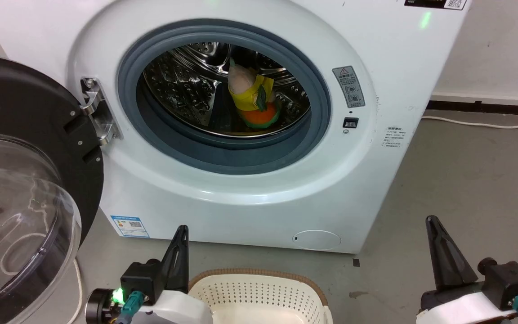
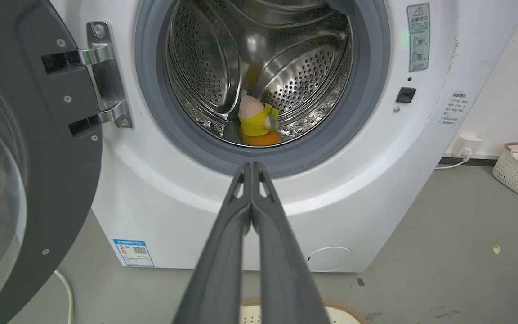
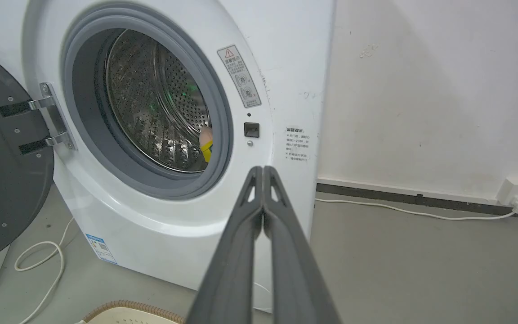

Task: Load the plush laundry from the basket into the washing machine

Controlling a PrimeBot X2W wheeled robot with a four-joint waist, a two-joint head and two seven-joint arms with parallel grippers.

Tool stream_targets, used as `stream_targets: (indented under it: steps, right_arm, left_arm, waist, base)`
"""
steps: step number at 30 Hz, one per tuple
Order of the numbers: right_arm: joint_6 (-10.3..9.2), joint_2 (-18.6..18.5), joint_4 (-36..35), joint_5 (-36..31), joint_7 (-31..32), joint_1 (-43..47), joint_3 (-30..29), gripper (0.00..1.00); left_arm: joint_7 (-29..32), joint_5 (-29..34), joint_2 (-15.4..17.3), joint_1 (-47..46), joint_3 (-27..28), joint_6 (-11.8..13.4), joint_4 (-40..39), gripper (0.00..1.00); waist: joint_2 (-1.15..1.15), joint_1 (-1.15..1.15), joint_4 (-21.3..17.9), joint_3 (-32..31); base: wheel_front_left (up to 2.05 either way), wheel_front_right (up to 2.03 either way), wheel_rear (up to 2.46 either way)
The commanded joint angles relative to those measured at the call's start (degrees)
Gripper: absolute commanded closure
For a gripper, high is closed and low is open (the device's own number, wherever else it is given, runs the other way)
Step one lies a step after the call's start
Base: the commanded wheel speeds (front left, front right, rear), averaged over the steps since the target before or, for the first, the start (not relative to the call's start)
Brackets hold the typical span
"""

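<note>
Flanking the basket [image 1: 259,272], left gripper [image 1: 181,231] and right gripper [image 1: 431,224] are closed tight and empty, while the plush laundry [image 1: 251,96] stands upright inside the washing machine [image 1: 376,171], ahead and above, nearer the left.

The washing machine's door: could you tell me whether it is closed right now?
No, the door stands swung open left of the washing machine, its drum exposed.
</note>
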Motion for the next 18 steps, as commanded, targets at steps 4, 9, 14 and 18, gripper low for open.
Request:
stream_targets:
  steps: [4, 9, 14, 18]
  right_arm:
    - [-0.01, 0.04, 0.13, -0.48, 0.67, -0.46, 0.03, 1.00]
    - [-0.02, 0.05, 0.15, -0.67, 1.14, -0.53, 0.04, 1.00]
    - [-0.02, 0.06, 0.18, -0.92, 1.73, -0.62, 0.05, 1.00]
    - [-0.02, 0.06, 0.20, -1.11, 2.20, -0.69, 0.06, 1.00]
  left_arm:
    - [0.66, 1.03, -0.19, 0.66, 1.01, -0.66, -0.68, 1.00]
    - [1.13, 1.51, -0.34, 0.74, 1.59, -0.94, -0.98, 1.00]
    - [1.71, 2.12, -0.52, 0.85, 2.32, -1.30, -1.36, 1.00]
    - [2.18, 2.60, -0.66, 0.93, 2.90, -1.58, -1.66, 1.00]
  waist:
    - [0.00, 0.00, 0.09, -0.07]
    - [0.00, 0.00, 0.16, -0.13]
    - [0.00, 0.00, 0.25, -0.21]
    - [0.00, 0.00, 0.33, -0.28]
  base:
    - [0.00, 0.00, 0.00]
    - [0.00, 0.00, 0.00]
    - [0.00, 0.00, 0.00]
    - [0.00, 0.00, 0.00]
